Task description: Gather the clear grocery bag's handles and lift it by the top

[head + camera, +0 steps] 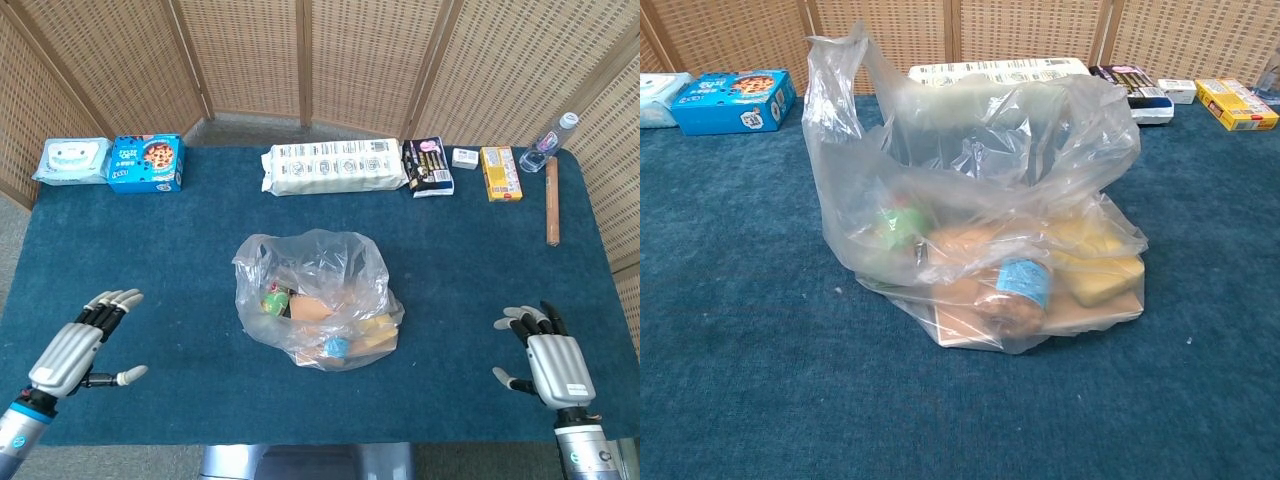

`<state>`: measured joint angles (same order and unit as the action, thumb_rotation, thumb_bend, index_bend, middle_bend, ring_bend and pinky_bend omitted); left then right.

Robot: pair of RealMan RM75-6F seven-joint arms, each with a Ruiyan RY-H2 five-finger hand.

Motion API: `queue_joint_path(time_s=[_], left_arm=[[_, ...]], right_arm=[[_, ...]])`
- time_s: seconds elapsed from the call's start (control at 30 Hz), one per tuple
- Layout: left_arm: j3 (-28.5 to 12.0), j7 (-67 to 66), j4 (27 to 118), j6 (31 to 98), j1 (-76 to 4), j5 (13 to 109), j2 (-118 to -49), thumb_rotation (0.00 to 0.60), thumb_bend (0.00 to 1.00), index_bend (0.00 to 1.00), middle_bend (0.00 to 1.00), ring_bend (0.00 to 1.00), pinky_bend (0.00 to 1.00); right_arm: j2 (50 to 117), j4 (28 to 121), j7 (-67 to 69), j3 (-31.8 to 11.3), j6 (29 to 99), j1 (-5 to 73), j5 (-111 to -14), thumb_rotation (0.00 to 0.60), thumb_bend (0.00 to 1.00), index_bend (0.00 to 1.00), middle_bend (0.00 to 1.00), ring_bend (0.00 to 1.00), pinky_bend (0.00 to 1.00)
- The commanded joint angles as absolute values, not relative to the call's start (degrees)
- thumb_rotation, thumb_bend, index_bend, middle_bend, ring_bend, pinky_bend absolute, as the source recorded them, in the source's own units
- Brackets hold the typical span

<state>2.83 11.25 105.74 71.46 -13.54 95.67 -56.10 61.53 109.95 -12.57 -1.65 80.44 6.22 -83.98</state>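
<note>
The clear grocery bag sits in the middle of the blue table, its mouth open and loose; groceries show through the plastic. In the chest view the clear grocery bag fills the centre, with one handle standing up at its left. My left hand hovers over the table's front left, fingers spread, holding nothing, well left of the bag. Over the front right, far from the bag, my right hand is likewise open and empty. Neither hand shows in the chest view.
Along the far edge lie a wipes pack, a blue cookie box, a long white package, a dark packet, a yellow box, a water bottle and a brown stick.
</note>
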Motion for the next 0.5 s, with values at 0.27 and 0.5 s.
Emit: queue_joint_path(time_s=[0.27,0.5], left_arm=[[1.4,17.2,107.3,66.1,-18.9,95.3,-56.6,0.0,0.04,0.0,0.05,0.0,0.03],[0.1,18.4,107.2,62.9,-22.2,93.6,-57.8,0.0,0.04,0.0,0.05,0.0,0.03]], right_arm=[[61.2,109.9,-12.0,-1.5,80.9,5.9,-84.4,0.6,0.2,0.32,0.23,0.17,0.02],[61.0,110.0,-11.9,-1.4,81.1,5.7,-84.5,0.6,0.2,0.32,0.23,0.17,0.02]])
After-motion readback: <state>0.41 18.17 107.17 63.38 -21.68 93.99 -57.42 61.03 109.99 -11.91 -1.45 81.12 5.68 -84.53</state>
